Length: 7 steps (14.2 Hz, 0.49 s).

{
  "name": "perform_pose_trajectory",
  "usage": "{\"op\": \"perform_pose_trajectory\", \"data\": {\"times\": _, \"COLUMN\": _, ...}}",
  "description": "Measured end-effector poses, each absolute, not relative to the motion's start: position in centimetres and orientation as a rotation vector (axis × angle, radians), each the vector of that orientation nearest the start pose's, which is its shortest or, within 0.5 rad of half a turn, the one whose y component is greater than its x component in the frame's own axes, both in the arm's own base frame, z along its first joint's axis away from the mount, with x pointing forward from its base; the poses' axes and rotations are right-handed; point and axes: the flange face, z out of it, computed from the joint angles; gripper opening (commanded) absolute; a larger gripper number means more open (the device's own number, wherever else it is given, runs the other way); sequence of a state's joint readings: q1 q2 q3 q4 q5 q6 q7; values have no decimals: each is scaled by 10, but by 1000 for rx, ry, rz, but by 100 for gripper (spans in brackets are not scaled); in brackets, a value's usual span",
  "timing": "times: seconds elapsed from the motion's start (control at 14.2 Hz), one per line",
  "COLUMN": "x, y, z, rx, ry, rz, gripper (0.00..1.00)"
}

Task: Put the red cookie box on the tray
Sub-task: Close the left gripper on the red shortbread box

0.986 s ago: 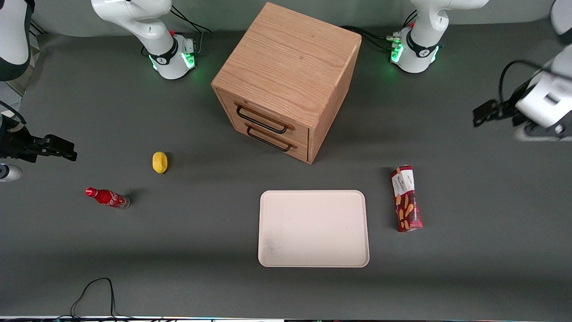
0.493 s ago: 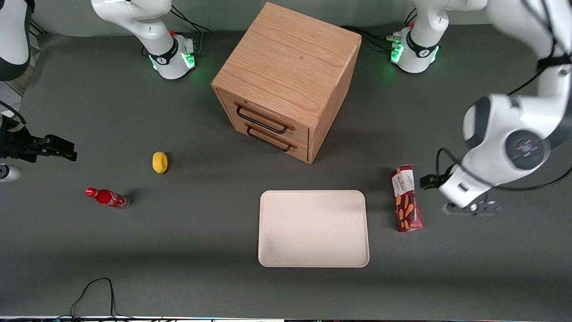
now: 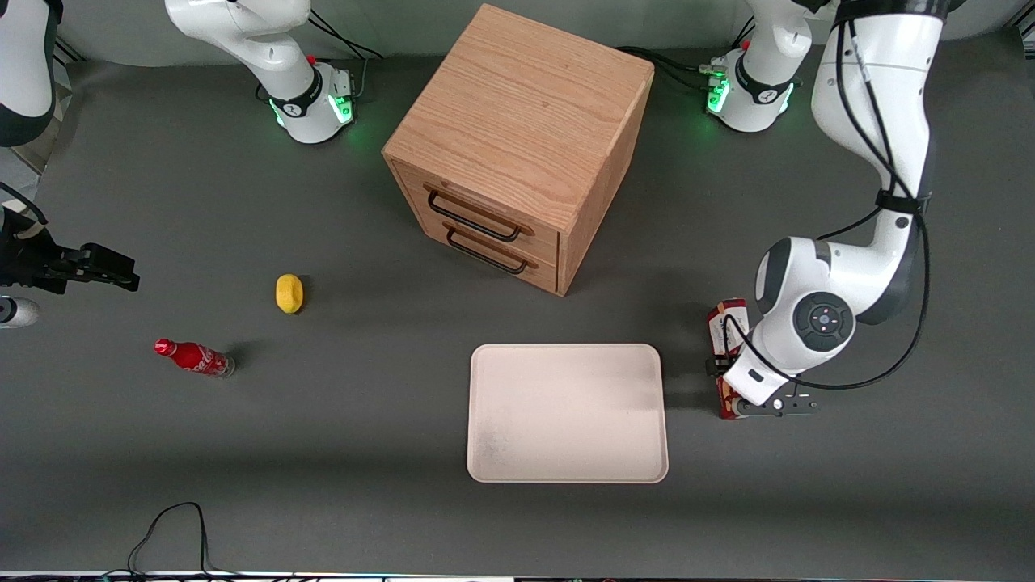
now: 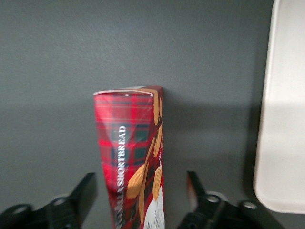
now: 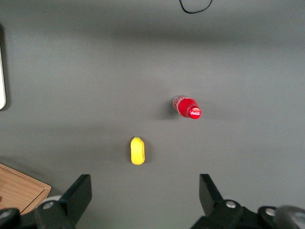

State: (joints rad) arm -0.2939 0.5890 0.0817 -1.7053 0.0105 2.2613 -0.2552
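While the red cookie box (image 3: 725, 323) lies flat on the counter (image 3: 323, 453) just beside the tray (image 3: 566, 412), toward my working arm's end and not on the tray, the task stands at its opening stage: approach made, grasp not taken, lift and transfer outstanding. Item, my gripper (image 4: 143, 195): positioned low over the box, near the end closer to the front camera; fingers (image 4: 86, 191) spread apart, one on either long side of the carton, with a visible gap between each and the cardboard, so nothing is held. Item, the box: long narrow carton, dark-red tartan print, white lettering running along one long face, tan biscuit-stick pictures along the adjoining face, a white label toward one end; edges look crisp and undented as far as the wrist view shows. It lies with its long axis roughly parallel to the tray's nearer short rim, apart from it by a strip of bare counter. Item, the tray: cream-white, rounded corners, low rim, nothing on it, much wider than the box. Remaining, in my judgement: close on the carton's narrow width, raise it, carry it sideways over the rim, set it down, release. The light cardboard should take only a moderate squeeze.
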Motion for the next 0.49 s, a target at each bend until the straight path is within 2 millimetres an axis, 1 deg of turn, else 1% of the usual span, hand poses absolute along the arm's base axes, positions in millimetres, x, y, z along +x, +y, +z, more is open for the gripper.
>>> {"op": "perform_pose_trajectory", "data": {"times": 0.14, "x": 653, "y": -144, "z": 245, "rx": -3078, "ry": -40, "rz": 39, "gripper": 0}}
{"op": "perform_pose_trajectory", "data": {"times": 0.49, "x": 653, "y": -142, "z": 246, "rx": -3076, "ry": -47, "rz": 41, "gripper": 0}}
